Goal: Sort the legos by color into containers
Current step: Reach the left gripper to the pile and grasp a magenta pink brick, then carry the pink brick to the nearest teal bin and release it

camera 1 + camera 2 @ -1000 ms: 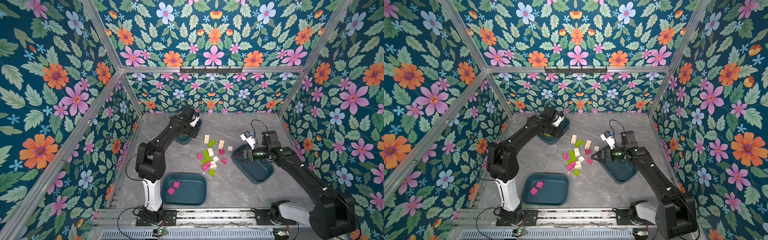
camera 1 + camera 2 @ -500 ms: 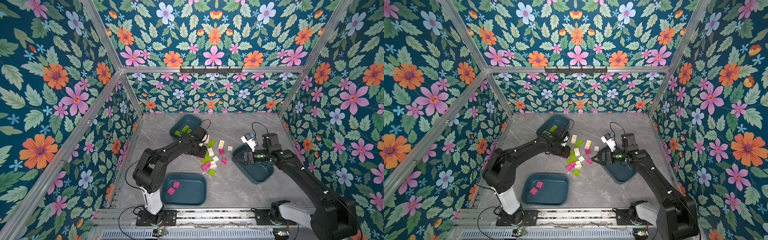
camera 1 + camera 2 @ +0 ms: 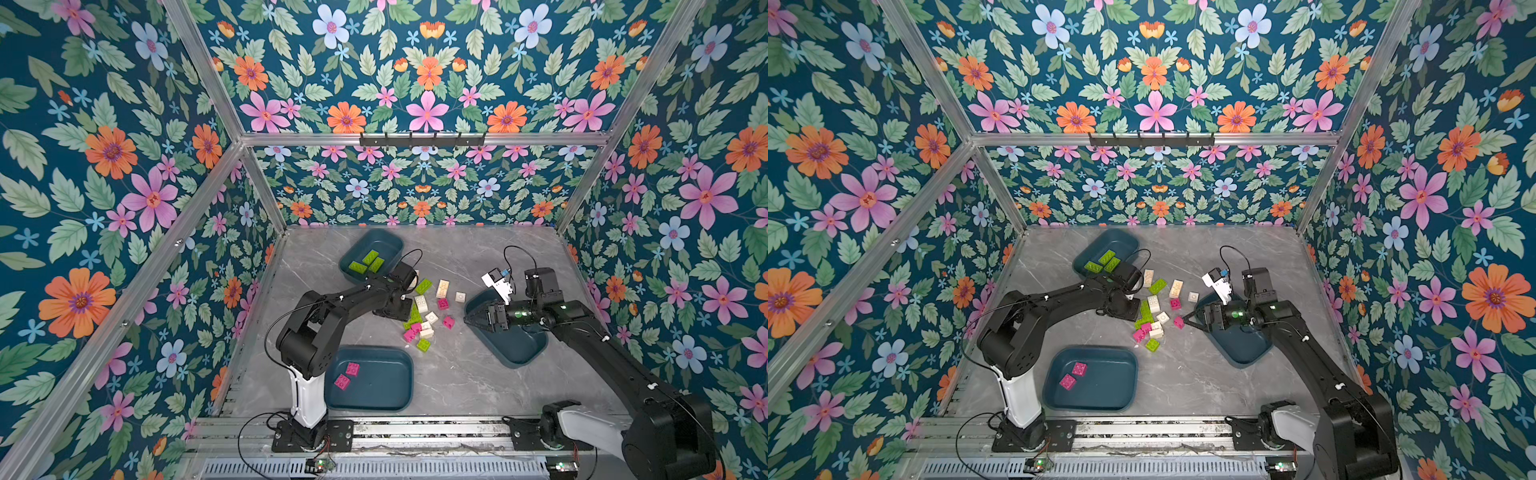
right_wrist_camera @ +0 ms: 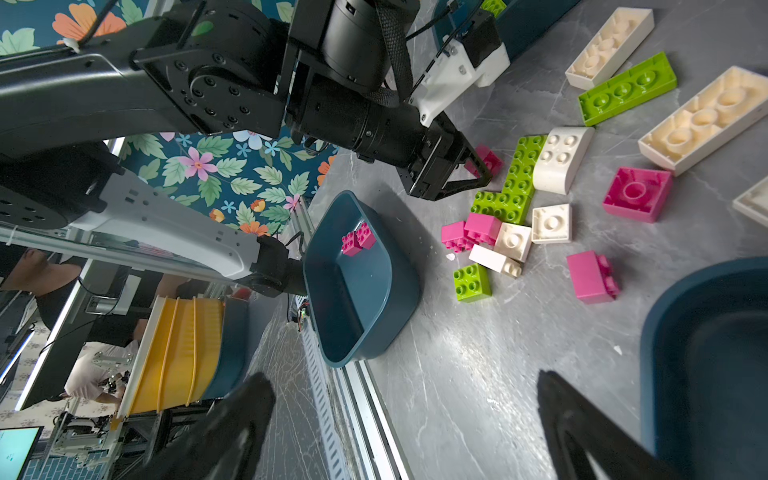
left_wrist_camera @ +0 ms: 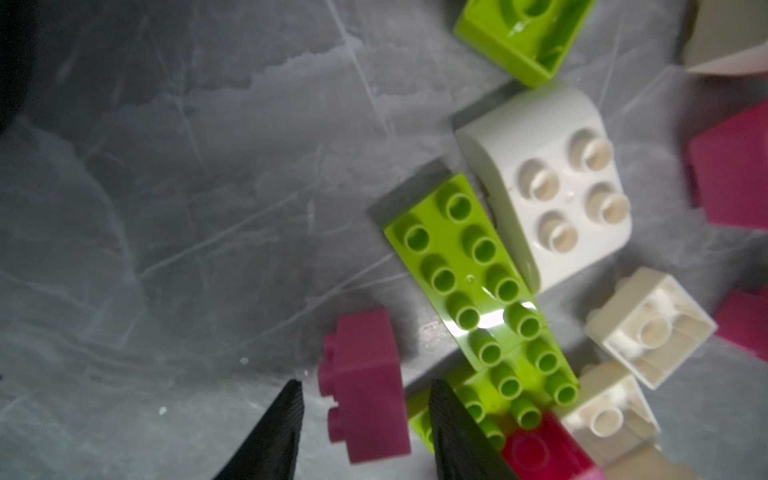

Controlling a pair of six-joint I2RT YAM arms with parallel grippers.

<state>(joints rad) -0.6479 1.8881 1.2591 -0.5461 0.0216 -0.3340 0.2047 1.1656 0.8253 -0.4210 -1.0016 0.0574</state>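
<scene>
Loose legos point(image 3: 424, 316) in green, pink and white lie in a pile mid-table. My left gripper point(image 5: 366, 382) is low at the pile's left edge, open, and its jaws straddle a pink brick point(image 5: 365, 386) lying on its side. A gap shows beside one finger. In both top views the arm hides that brick. My right gripper point(image 3: 467, 320) hangs wide open and empty over the rim of the right container point(image 3: 515, 349), pointing at the pile. The back container point(image 3: 388, 237) holds three green bricks point(image 3: 368, 262). The front container point(image 3: 386, 386) holds two pink bricks point(image 3: 347, 374).
Floral walls close in the table on three sides, and a metal rail point(image 3: 415, 428) runs along the front edge. A long green brick point(image 5: 478, 274) and a curved white brick point(image 5: 544, 183) lie right beside the left gripper. A yellow bin point(image 4: 178, 353) stands outside the cell.
My left arm swung from the back container down to the pile's left edge, and its jaws narrowed around the pink brick. The right gripper stayed open and barely shifted.
</scene>
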